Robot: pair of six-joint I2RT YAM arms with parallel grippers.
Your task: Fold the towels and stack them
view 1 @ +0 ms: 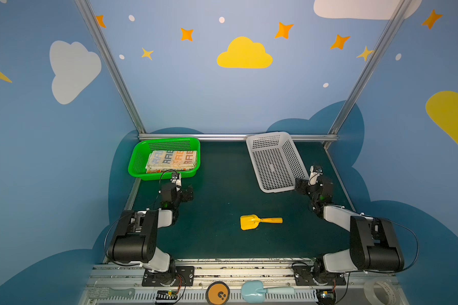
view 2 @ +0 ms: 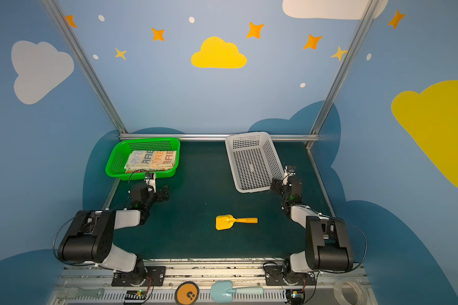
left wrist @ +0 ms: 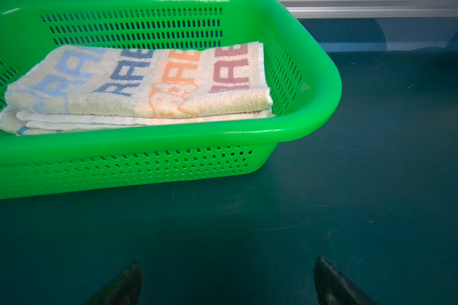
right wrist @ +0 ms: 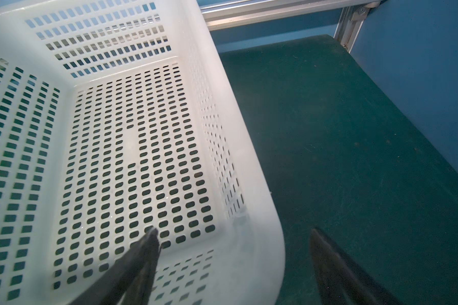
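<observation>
Left claw, spread wide, sits near the folded towels.

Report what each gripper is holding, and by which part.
Nothing is held. The left gripper is open over the mat; the right gripper is open, astride the rim of the white basket, unclamped.

This is a robot test cell in a lab, dressed up like a nursery. Bare aluminium frame posts hold blue wall panels stuck with cloud decals and orange star decals. The desk is a dark green mat. A left arm and a right arm are bolted to a slotted aluminium rail along the desk's front edge. Loose wiring and a small circuit board sit by their bases, and a roll of tape lies near the right end.
</observation>
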